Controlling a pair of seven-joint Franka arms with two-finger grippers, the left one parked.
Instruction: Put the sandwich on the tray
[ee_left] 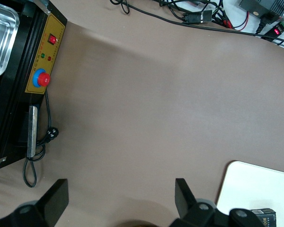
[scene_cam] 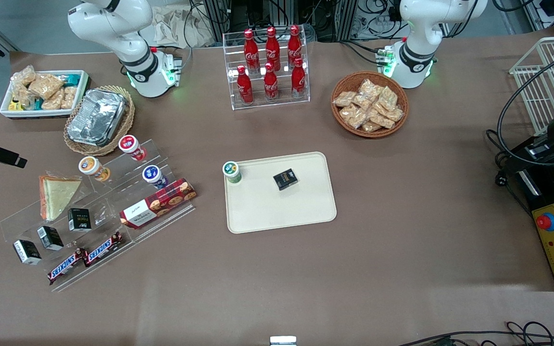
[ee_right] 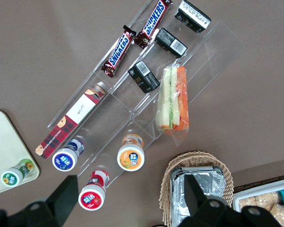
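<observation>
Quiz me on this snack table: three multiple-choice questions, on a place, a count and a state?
1. Where is the sandwich? A on the tray; B on the clear stand; C in a basket.
2. How many red bottles? A four; B six; C eight.
3. The tool is: A open; B shut on the sandwich; C shut on a cup.
Answers: B, it lies on the stand, off the tray; B, six stand together; A, it hovers above the cups, fingers apart.

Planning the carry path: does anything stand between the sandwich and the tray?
Yes. The sandwich leans on the clear stepped rack; capped cups and a red biscuit box on it stand toward the tray. The open gripper hovers above the cups.
</observation>
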